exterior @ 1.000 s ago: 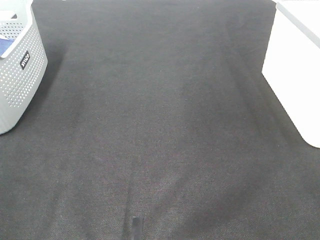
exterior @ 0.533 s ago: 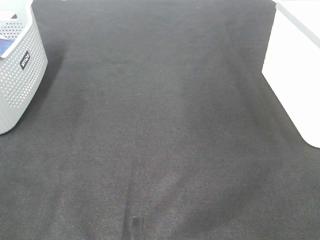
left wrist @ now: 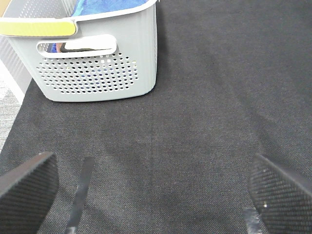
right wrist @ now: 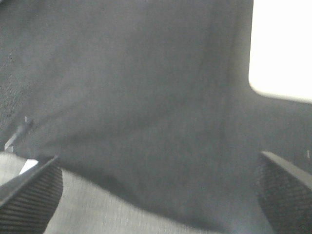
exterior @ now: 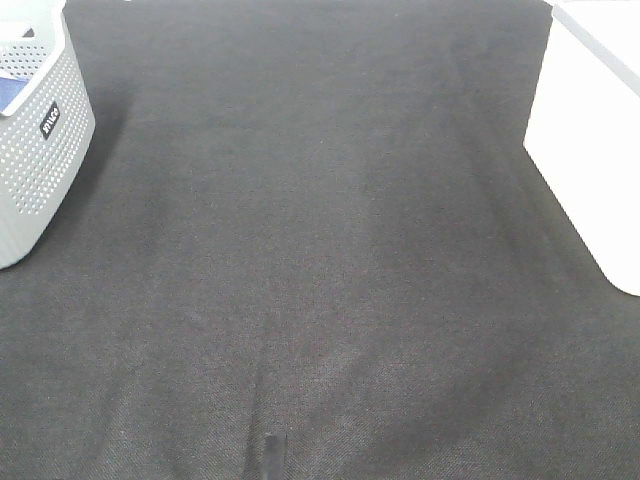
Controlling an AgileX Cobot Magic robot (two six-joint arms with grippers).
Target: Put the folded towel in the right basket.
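Overhead, perforated grey basket (exterior: 35, 150) (blue towel (left wrist: 105, 5) inside) on dark woven mat (exterior: 320, 250); both grippers' jaws wide apart.

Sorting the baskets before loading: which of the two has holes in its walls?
The grey basket on the left: its sides are perforated and blue cloth shows inside. The white basket on the right has plain walls.

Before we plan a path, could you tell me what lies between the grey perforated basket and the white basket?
Only bare black mat lies between the grey basket and the white basket, as the exterior high view shows.
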